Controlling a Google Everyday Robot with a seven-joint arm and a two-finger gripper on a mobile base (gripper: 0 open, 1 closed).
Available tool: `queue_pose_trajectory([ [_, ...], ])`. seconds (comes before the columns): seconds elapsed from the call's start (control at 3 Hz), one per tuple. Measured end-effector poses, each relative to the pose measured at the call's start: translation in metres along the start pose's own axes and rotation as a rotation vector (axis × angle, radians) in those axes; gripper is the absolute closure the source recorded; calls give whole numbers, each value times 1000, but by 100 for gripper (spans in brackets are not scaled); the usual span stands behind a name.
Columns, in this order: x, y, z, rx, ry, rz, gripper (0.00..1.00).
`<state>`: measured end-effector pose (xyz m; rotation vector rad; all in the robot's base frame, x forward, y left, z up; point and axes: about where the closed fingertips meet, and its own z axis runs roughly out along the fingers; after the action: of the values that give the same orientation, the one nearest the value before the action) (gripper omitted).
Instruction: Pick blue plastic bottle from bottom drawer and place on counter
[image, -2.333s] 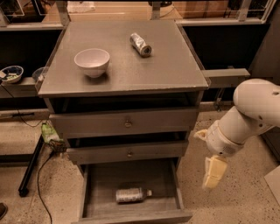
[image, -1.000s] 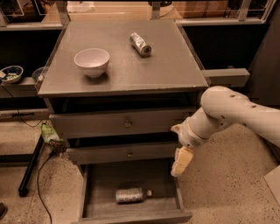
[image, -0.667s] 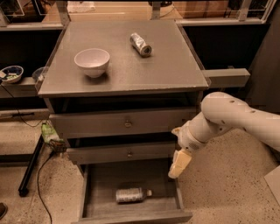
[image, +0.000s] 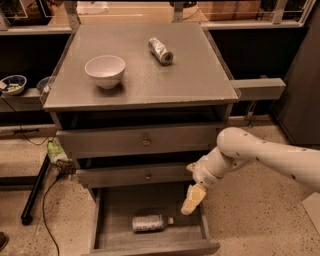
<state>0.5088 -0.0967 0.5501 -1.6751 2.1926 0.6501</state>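
Start at the front. The bottom drawer (image: 118, 204) is pulled open, and the blue plastic bottle (image: 149, 222) lies on its side on the drawer floor. Its white cap points toward the pincer. The bottle sits low and to the left of the pincer as the camera sees it, close by but not touching.

The pincer (image: 192, 199) hangs over the right side of the open drawer, just under the middle drawer (image: 134, 176). It points down. The pincer is wide open. It holds nothing, for the bottle lies alone.

So you are on the reaching step, and the pick is not yet done. Next, I think you need to go lower and more to the left, until the pincer is right over the middle of the bottle. It must be open wide enough to go around the round body. Watch the drawer's side wall and the middle drawer above.

Past the pincer, higher up, is the top drawer (image: 145, 141). Above that is the bench (image: 150, 85), where the bottle must go. A white bowl (image: 105, 70) and a silver can (image: 160, 50) lie there, with bare space between them.

The bottle's wrap shows a grey pattern, but no words can be read. The can shows none either.
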Motion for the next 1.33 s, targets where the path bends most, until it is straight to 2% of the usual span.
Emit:
queue_pose_trajectory([
  [0.33,1,1,2,5,3,2,0],
  [0.67,6,5,14,66,32,16,0],
  [1.0,7,-7,21,183,5,36,0],
  [1.33,6,-8,22,189,0,37,0],
])
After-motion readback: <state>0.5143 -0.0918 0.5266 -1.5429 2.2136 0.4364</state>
